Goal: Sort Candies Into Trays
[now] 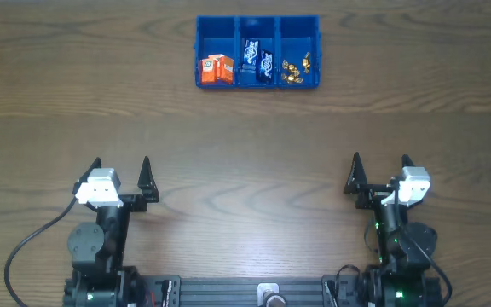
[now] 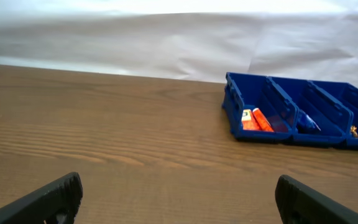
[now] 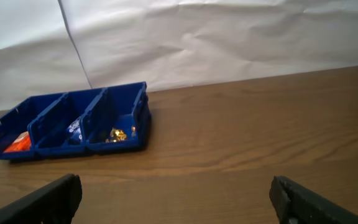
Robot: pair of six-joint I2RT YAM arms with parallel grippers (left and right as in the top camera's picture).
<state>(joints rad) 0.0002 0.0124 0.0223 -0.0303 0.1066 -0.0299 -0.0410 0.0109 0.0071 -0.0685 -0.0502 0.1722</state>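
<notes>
Both arms sit folded back at their bases, left gripper [image 1: 122, 173] and right gripper [image 1: 380, 170] spread wide, holding nothing.

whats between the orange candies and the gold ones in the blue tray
In the blue tray, the middle compartment with dark blue wrapped candies lies between the orange candies and the gold candies; the top view shows it plainly.

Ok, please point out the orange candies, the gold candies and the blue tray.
orange candies [image 1: 216, 68], top view, middle of the orange packets.
gold candies [image 1: 297, 70], top view, middle of the gold cluster.
blue tray [image 1: 258, 19], top view, its far rim.
</notes>
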